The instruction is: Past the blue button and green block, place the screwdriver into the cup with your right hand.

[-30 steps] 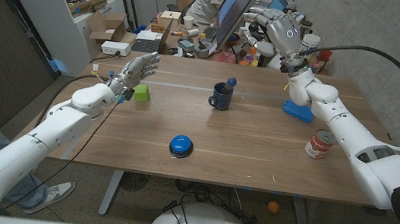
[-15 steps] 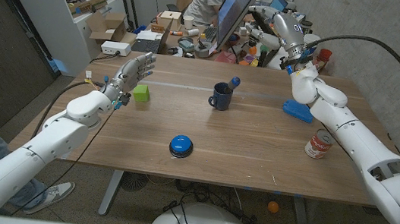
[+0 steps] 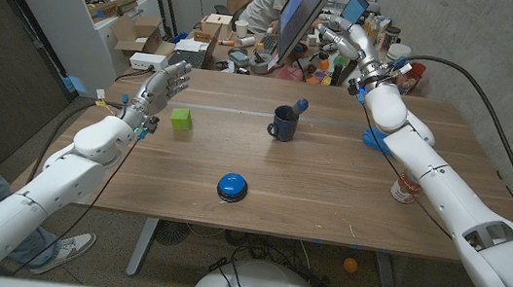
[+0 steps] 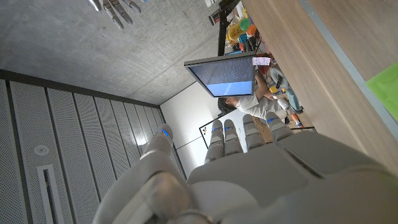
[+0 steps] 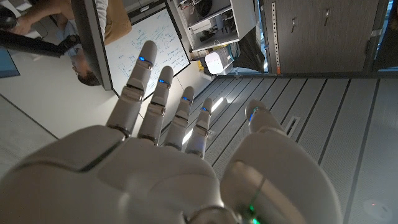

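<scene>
A dark blue cup (image 3: 283, 124) stands at the table's far middle, and the blue handle of the screwdriver (image 3: 299, 104) sticks up out of it. The blue button (image 3: 232, 186) sits nearer the front, and the green block (image 3: 180, 118) lies left of the cup. My right hand (image 3: 346, 38) hangs raised over the far table edge, right of and beyond the cup, holding nothing; in its wrist view the right hand (image 5: 161, 149) has its fingers spread. My left hand (image 3: 163, 84) is in the air just left of the block, fingers extended and empty; the block (image 4: 385, 87) shows beside the left hand (image 4: 249, 168).
A blue object (image 3: 380, 140) lies at the right, partly behind my right arm, and a tin can (image 3: 407, 186) stands nearer the right edge. Behind the table (image 3: 328, 201) a person sits at a monitor (image 3: 299, 12) among clutter. Shelves and boxes stand at far left.
My right hand has turned nearly in place above the far edge. My left hand has drawn left, away from the green block. Cup and screwdriver have not moved.
</scene>
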You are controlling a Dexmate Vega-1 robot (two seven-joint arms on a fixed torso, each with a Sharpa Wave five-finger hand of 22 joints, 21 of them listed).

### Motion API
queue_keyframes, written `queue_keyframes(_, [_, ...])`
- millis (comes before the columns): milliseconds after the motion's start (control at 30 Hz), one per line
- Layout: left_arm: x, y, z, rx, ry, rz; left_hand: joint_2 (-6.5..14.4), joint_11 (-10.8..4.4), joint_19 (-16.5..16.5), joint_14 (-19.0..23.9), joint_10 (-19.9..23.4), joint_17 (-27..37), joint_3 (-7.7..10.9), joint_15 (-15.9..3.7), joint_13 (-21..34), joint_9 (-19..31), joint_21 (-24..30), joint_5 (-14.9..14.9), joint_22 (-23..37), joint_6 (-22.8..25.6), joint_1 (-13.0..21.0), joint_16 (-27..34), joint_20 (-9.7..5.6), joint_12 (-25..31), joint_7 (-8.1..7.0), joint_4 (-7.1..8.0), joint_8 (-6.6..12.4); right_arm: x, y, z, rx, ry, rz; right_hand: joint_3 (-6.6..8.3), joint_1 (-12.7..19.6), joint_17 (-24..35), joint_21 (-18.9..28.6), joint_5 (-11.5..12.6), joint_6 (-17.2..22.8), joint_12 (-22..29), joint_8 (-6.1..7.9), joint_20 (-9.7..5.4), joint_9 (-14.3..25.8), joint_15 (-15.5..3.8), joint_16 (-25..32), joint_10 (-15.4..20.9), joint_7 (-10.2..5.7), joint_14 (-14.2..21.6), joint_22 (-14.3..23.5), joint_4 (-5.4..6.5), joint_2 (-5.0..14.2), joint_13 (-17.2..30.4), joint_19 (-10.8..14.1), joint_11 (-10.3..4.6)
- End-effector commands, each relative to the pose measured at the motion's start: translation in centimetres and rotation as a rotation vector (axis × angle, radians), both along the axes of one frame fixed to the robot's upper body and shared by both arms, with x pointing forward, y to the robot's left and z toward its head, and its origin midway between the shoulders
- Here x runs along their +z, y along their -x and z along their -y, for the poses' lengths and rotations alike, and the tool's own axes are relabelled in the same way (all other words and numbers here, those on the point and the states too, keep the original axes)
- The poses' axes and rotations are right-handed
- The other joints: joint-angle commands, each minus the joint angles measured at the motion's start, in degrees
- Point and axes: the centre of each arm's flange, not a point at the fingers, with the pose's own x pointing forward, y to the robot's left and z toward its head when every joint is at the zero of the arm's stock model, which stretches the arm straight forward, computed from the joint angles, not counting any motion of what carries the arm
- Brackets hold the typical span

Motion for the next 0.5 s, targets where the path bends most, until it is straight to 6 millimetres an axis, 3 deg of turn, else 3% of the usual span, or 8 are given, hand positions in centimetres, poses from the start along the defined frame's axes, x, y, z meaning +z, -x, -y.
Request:
queue_keyframes(33, [3.7, 1.5, -3.2, 0.016, -0.074, 0.102, 0.44, 0.69, -0.08, -0.48, 0.22, 0.18, 0.08, 0.28, 0.23, 0.22, 0.36, 0.41, 0.11, 0.18, 0.03, -0.09, -0.67, 0.25, 0.38, -0.31, 0.34, -2.4, 0.1, -3.1, 0.201, -0.115, -0.185, -0.49, -0.41, 0.27, -0.54, -0.53, 1.57, 0.08, 0.34, -0.04, 0.06, -0.12, -0.17, 0.03, 0.29, -0.76, 0.08, -0.06, 0.57, 0.03, -0.58, 0.35])
queue_keyframes(233, [4.8, 2.0, -4.6, 0.024, -0.102, 0.124, 0.48, 0.63, -0.32, -0.60, 0.20, 0.16, 0.12, 0.26, 0.22, 0.22, 0.28, 0.40, 0.09, 0.18, 0.11, -0.11, -0.74, 0.23, 0.52, -0.35, 0.33, -3.2, 0.6, -4.4, 0.226, -0.139, -0.225, -0.77, -0.88, 0.43, -1.02, -0.94, 1.59, 0.30, 0.19, 0.08, 0.05, -0.42, -0.03, 0.75, 0.87, -0.72, 0.09, 0.23, 1.18, 0.01, -1.02, 0.27])
queue_keyframes(500, [5.1, 1.9, -5.0, -0.004, -0.112, 0.133, 0.58, 0.76, -0.55, -0.67, 0.12, 0.14, 0.20, 0.22, 0.21, 0.22, 0.21, 0.39, 0.08, 0.28, 0.23, -0.10, -0.54, 0.19, 0.56, -0.40, 0.36, -3.9, 1.0, -5.2, 0.203, -0.145, -0.229, -1.26, -1.43, 0.58, -2.04, -1.57, 1.70, 0.23, 0.05, 0.30, 0.04, -0.50, 0.06, 0.96, 1.29, -0.82, 0.11, 0.46, 1.71, -0.02, -2.56, 0.51])
